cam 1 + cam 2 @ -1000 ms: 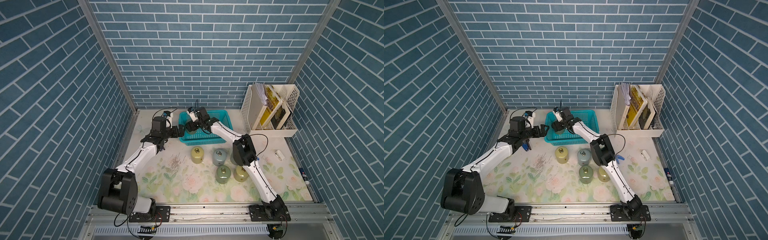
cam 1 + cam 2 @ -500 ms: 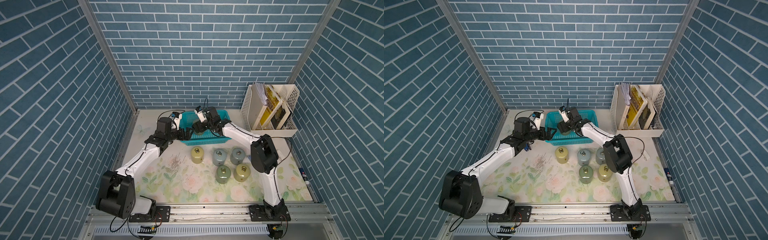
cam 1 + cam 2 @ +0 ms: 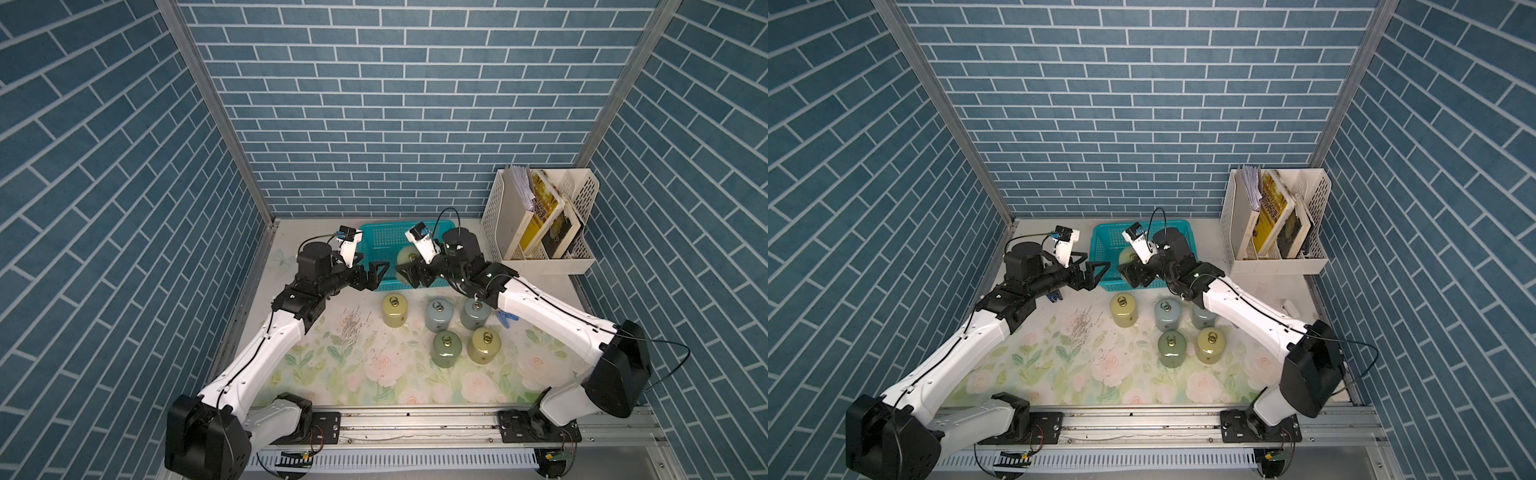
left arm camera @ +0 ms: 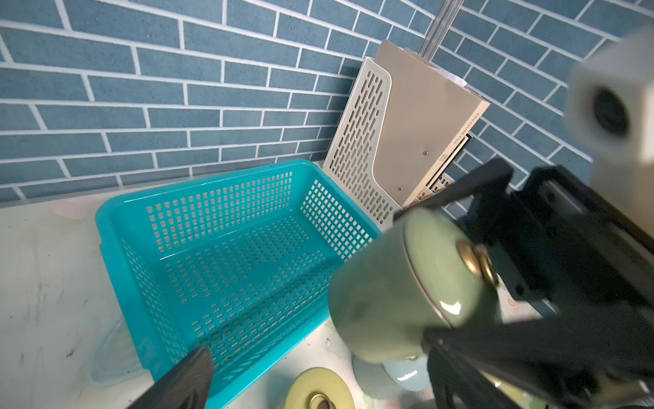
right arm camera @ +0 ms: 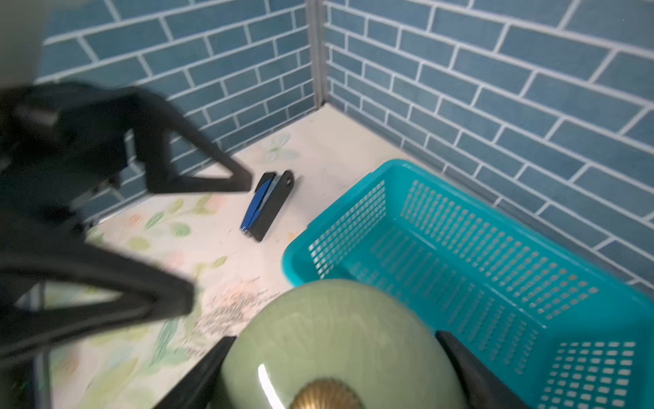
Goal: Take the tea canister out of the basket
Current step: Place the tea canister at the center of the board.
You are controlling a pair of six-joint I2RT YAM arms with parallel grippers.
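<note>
The pale green tea canister [image 3: 404, 257] [image 3: 1124, 257] hangs tilted above the front part of the teal basket [image 3: 376, 232] [image 3: 1104, 239]. My right gripper [image 3: 409, 276] [image 3: 1130, 276] is shut on it, its black fingers on either side of the body just below the lid. In the right wrist view the canister [image 5: 336, 333] with its brass knob fills the gap of the right gripper [image 5: 332, 371]. The left wrist view shows the canister [image 4: 385, 290] over the basket's [image 4: 116, 248] corner; nothing else lies in the basket. My left gripper [image 3: 380, 274] [image 5: 217, 240] stands open at the basket's front left corner, holding nothing.
Several more canisters stand on the floral mat in front of the basket, the nearest an olive one [image 3: 394, 309]. A white file rack [image 3: 540, 220] with books stands at the back right. A blue and black stapler [image 5: 267, 205] lies left of the basket.
My right gripper has carried the canister right and toward the basket's front edge. My left gripper has moved right, up to the basket's front left corner.
</note>
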